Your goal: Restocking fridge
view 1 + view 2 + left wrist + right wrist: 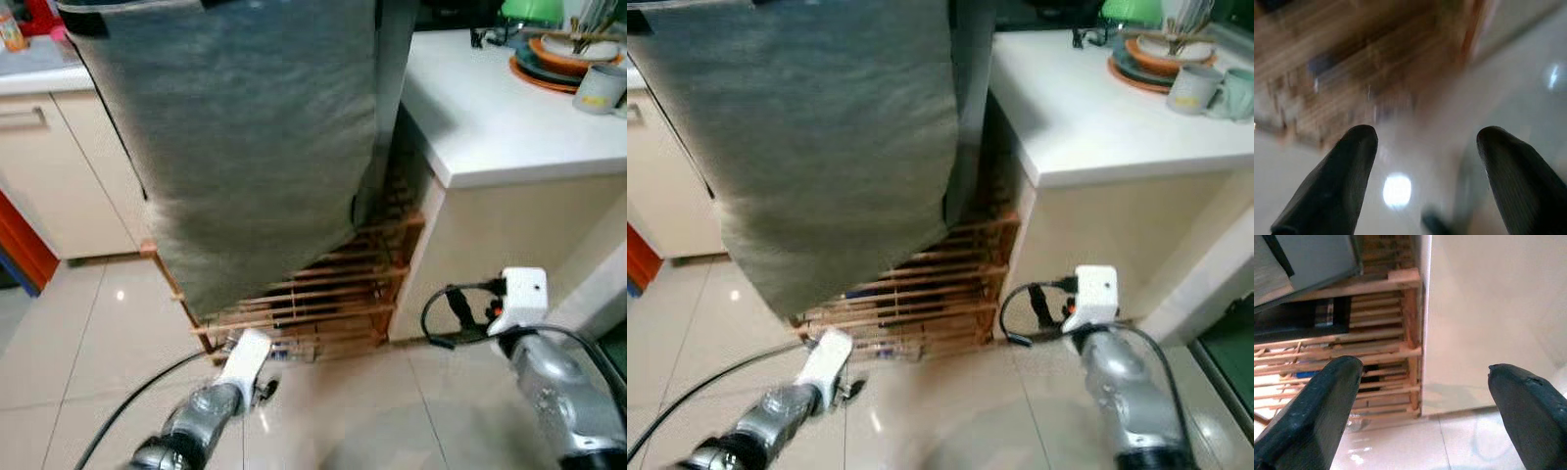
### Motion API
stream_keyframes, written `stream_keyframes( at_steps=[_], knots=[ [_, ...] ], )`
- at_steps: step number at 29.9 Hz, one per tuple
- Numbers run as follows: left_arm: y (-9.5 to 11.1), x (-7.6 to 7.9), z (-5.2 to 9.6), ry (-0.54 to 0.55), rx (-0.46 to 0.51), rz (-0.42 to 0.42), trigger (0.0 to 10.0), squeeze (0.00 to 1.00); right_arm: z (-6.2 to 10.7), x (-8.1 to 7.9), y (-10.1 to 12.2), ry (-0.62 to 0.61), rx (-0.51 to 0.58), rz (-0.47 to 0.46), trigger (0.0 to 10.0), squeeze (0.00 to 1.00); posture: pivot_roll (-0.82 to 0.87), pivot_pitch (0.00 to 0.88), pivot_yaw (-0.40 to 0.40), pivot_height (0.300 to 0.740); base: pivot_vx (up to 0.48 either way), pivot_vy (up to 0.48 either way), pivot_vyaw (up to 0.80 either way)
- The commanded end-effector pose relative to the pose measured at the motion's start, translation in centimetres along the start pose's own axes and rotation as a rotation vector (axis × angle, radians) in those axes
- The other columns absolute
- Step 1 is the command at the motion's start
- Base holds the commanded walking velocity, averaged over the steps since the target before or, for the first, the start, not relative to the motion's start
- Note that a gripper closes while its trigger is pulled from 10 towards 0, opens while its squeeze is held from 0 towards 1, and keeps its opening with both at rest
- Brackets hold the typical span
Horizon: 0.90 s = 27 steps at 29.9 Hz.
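Fridge [245,147] stands on slatted wooden rack [333,294] holding blurred items.

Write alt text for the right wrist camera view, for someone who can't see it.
The right gripper, its two black fingers spread wide and holding nothing, points at a slatted wooden rack standing on pale floor tiles. A cream cabinet side adjoins the rack, and a grey fridge sits on top of it.

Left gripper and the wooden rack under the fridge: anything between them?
Nothing: in the left wrist view, bare tiled floor separates the open left gripper from the rack.
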<state>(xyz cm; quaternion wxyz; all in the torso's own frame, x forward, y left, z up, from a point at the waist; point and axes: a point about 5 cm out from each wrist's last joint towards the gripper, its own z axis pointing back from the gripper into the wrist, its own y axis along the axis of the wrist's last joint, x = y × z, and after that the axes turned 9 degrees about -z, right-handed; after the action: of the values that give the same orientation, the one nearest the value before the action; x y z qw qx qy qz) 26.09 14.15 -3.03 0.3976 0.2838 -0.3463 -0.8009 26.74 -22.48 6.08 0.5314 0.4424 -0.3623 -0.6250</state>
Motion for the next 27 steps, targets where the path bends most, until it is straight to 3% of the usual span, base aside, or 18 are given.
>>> stream_keyframes(
  at_steps=[1, 2, 3, 4, 5, 6, 7, 8, 9, 10, 13, 15, 20, 27],
  knots=[
    [0.7, 0.0, 0.0, 0.002, 0.083, 0.054, 10.0, 0.00, -0.4, -0.6, -0.3, 0.001, 0.028, 0.019, 10.0, 0.00, -0.16, 0.000, 0.017, 0.740, 0.000, 0.000, 0.00],
    [0.7, 0.0, 0.0, 0.002, 0.083, 0.054, 10.0, 0.00, -0.4, -0.6, -0.3, 0.001, 0.028, 0.019, 10.0, 0.00, -0.16, 0.000, 0.017, 0.740, 0.000, 0.000, 0.00],
    [2.9, -0.3, -0.3, 0.013, 0.176, 0.066, 10.0, 0.00, -0.5, -1.0, -0.4, 0.006, 0.033, 0.021, 10.0, 0.00, -0.16, 0.000, 0.017, 0.740, 0.000, 0.000, 0.00],
    [7.7, -0.7, -0.2, 0.039, 0.363, 0.077, 10.0, 0.00, -0.7, -1.4, -0.5, 0.009, 0.040, 0.010, 10.0, 0.00, -0.15, 0.000, 0.017, 0.740, 0.000, 0.000, 0.00],
    [7.7, -0.7, -0.2, 0.039, 0.363, 0.077, 10.0, 0.00, -0.7, -1.4, -0.5, 0.009, 0.040, 0.010, 10.0, 0.00, -0.15, 0.000, 0.017, 0.740, 0.000, 0.000, 0.00],
    [12.4, -1.3, 1.1, 0.105, 0.532, 0.033, 10.0, 0.00, -1.0, -1.8, -0.4, 0.006, 0.061, 0.002, 10.0, 0.00, -0.15, 0.000, 0.019, 0.740, 0.000, 0.000, 0.00],
    [14.1, -1.6, 1.8, 0.126, 0.598, 0.056, 10.0, 0.00, -1.2, -2.0, -0.3, -0.001, 0.077, -0.007, 10.0, 0.00, -0.16, 0.000, 0.019, 0.740, 0.000, 0.000, 0.00],
    [14.1, -1.6, 1.8, 0.126, 0.598, 0.056, 10.0, 0.00, -1.2, -2.0, -0.3, -0.001, 0.077, -0.007, 10.0, 0.00, -0.16, 0.000, 0.019, 0.740, 0.000, 0.000, 0.00],
    [16.1, -2.3, 2.8, 0.158, 0.684, 0.095, 10.0, 0.00, -1.4, -2.4, 0.2, -0.013, 0.122, -0.030, 10.0, 0.00, -0.16, 0.000, 0.022, 0.740, 0.000, 0.000, 0.00],
    [16.8, -2.6, 3.3, 0.173, 0.719, 0.107, 10.0, 0.00, -1.4, -2.6, 0.6, -0.017, 0.146, -0.043, 10.0, 0.00, -0.16, 0.000, 0.022, 0.740, 0.000, 0.000, 0.00],
    [18.6, -3.4, 4.4, 0.230, 0.812, 0.089, 10.0, 0.00, -1.4, -2.9, 1.8, -0.036, 0.231, -0.038, 10.0, 0.00, -0.16, 0.000, 0.026, 0.740, 0.000, 0.000, 0.00],
    [19.3, -3.7, 4.9, 0.237, 0.824, 0.095, 10.0, 0.00, -1.4, -3.2, 2.4, -0.040, 0.279, -0.031, 10.0, 0.00, -0.16, 0.000, 0.026, 0.740, 0.000, 0.000, 0.00],
    [19.0, -4.2, 4.8, 0.251, 0.736, 0.126, 10.0, 0.00, -1.5, -3.7, 2.6, -0.021, 0.294, -0.024, 10.0, 0.00, -0.16, 0.000, 0.029, 0.740, 0.000, 0.460, -0.47],
    [17.5, -3.4, 4.4, 0.256, 0.669, 0.177, 10.0, 0.00, -1.5, -3.8, 2.6, -0.033, 0.312, -0.023, 10.0, 0.00, -0.16, 0.000, 0.029, 0.740, 0.000, 0.480, -0.78]
  ],
)
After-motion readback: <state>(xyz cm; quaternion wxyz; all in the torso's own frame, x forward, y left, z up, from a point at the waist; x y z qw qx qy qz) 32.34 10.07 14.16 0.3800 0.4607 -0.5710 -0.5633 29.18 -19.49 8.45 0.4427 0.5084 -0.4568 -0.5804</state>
